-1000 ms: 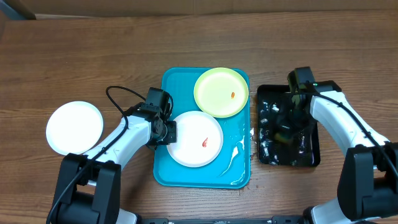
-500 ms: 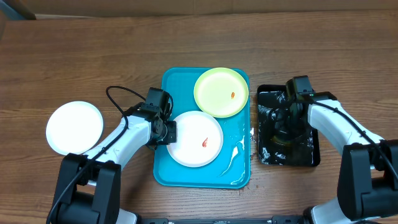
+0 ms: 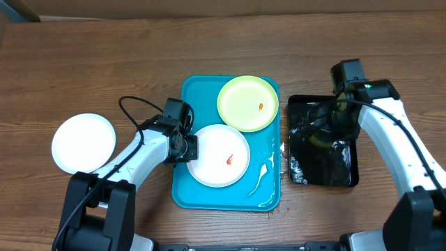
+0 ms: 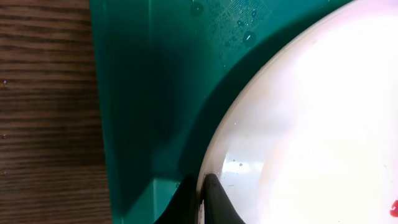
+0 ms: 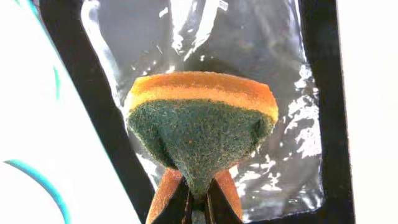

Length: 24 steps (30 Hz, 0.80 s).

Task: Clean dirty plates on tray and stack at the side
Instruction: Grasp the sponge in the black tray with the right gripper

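Note:
The turquoise tray holds a white plate with a red smear and a pale yellow-green plate with an orange smear. A second white plate lies on the table at the left. My left gripper is shut on the left rim of the white plate in the tray; the wrist view shows its fingers pinching that rim. My right gripper is shut on an orange and green sponge and holds it above the black tray.
The black tray holds wet, shiny liquid and stands right of the turquoise tray. Water streaks lie on the turquoise tray's right side. The table is brown wood. A cable loops by my left arm.
My right gripper has lifted from the black tray and moved up and to the right with the sponge. The left arm and the plates have not moved.

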Motion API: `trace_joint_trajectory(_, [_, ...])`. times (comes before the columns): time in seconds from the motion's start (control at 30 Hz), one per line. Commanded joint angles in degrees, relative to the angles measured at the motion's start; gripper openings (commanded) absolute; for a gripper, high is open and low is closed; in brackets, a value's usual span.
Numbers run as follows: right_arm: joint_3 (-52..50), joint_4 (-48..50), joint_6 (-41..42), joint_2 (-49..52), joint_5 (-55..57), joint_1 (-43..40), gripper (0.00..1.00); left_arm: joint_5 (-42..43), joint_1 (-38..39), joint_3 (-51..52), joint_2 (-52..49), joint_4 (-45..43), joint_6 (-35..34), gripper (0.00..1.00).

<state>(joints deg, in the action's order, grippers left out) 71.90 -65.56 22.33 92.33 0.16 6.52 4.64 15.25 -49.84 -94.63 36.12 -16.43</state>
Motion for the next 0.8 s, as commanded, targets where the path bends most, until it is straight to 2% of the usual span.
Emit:
trace_joint_trajectory(0.0, [-0.3,0.9,-0.2,-0.6,-0.3,0.3,0.04,-0.1,0.2,1.5,-2.4,0.0,-0.3,0.04])
trace_joint_trajectory(0.3, [-14.9,15.5,-0.2,-0.6,-0.3,0.3,0.04,-0.1,0.2,1.5,-2.4,0.0,-0.3,0.04])
trace_joint_trajectory(0.33, [-15.9,16.3,-0.2,-0.6,-0.3,0.3,0.08,-0.1,0.2,1.5,-2.4,0.0,-0.3,0.04])
trace_joint_trajectory(0.4, [-16.3,16.3,-0.2,-0.6,-0.3,0.3,0.26,-0.1,0.2,1.5,-2.4,0.0,-0.3,0.04])
trace_joint_trajectory(0.43, [-16.3,15.7,-0.2,-0.6,-0.3,0.3,0.40,-0.1,0.2,1.5,-2.4,0.0,-0.3,0.04])
trace_joint_trajectory(0.47, [-16.2,15.5,-0.2,-0.6,-0.3,0.3,0.46,-0.1,0.2,1.5,-2.4,0.0,-0.3,0.04])
trace_joint_trajectory(0.5, [-16.2,15.3,-0.2,-0.6,-0.5,0.3,0.57,-0.1,0.2,1.5,-2.4,0.0,-0.3,0.04])
trace_joint_trajectory(0.57, [-16.2,15.4,0.0,-0.6,-1.7,0.3,0.70,-0.1,0.2,1.5,-2.4,0.0,-0.3,0.04])
trace_joint_trajectory(0.7, [-16.8,17.1,0.5,-0.3,-1.7,0.3,0.68,-0.1,0.2,1.5,-2.4,0.0,-0.3,0.04])
trace_joint_trajectory(0.77, [-17.2,18.9,1.0,0.3,-1.6,0.3,0.62,-0.1,0.2,1.5,-2.4,0.0,-0.3,0.04])
